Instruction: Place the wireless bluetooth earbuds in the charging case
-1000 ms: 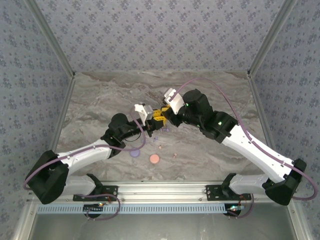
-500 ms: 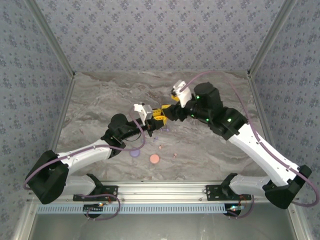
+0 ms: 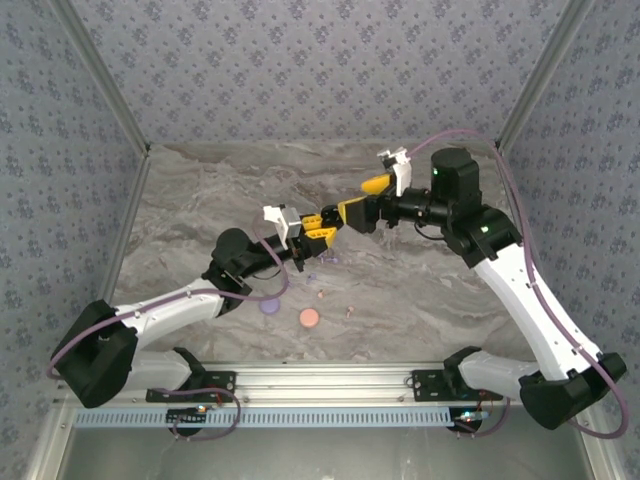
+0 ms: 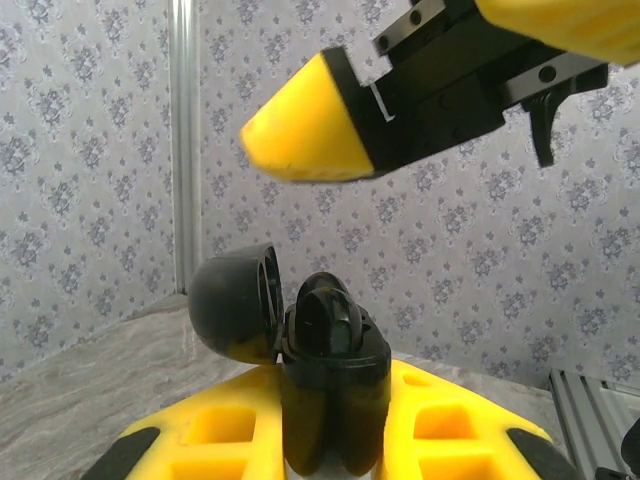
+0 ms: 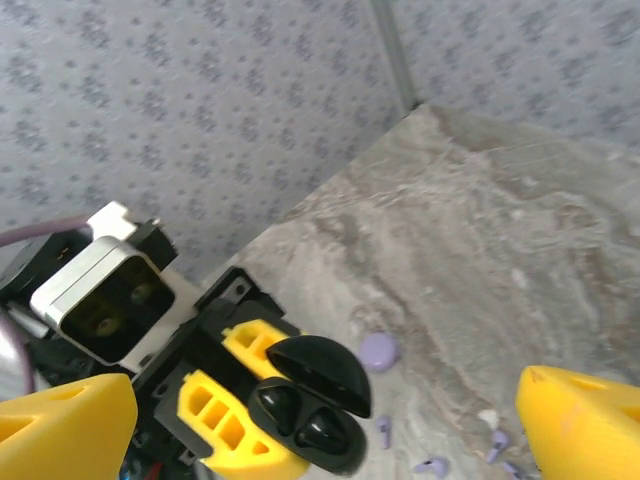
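Left jaws pinching open black charging case (image 5: 325,378) above desk (image 5: 520,250) | right jaws spread wide nearby | lavender earbuds (image 5: 432,466) loose on desk | judged tiny, light, slippery: grip across the stem

Black charging case (image 5: 325,378) open, black earbuds (image 5: 272,403) seated; lavender earbuds (image 5: 432,465) lying loose.

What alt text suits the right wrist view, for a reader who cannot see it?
An open black charging case holding two black earbuds is gripped by the left gripper, framed by the wide-open yellow fingertips of the right gripper. Beyond it, a lavender disc and lavender earbuds lie on the marble table.
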You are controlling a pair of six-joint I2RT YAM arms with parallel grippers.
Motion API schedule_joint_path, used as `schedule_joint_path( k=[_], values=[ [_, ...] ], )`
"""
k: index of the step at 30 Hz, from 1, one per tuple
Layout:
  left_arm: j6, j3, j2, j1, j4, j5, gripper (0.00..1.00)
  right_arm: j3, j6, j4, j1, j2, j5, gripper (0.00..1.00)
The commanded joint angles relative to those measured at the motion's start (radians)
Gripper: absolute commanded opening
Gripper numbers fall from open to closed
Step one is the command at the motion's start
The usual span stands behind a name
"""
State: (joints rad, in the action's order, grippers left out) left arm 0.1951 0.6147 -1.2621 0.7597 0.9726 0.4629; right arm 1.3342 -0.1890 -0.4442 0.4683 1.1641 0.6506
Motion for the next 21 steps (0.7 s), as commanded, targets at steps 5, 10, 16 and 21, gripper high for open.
schedule_joint_path(
  k=[5, 10, 16, 21],
  values=[
    [0.023, 0.052, -0.014, 0.007, 0.055, 0.052, 0.00, 0.016, -0.021, -0.037, 0.036, 0.078, 0.173, 1.00],
    [0.023, 0.060, -0.020, 0.007, 0.046, 0.053, 0.00, 0.043, 0.000, -0.053, 0.067, 0.105, 0.219, 1.00],
    [0.018, 0.062, -0.028, 0.007, 0.028, 0.045, 0.00, 0.044, 0.029, -0.059, 0.074, 0.083, 0.230, 0.93],
    [0.011, 0.063, -0.034, 0.007, 0.010, 0.041, 0.00, 0.014, 0.052, -0.045, 0.074, 0.041, 0.204, 0.93]
  ],
)
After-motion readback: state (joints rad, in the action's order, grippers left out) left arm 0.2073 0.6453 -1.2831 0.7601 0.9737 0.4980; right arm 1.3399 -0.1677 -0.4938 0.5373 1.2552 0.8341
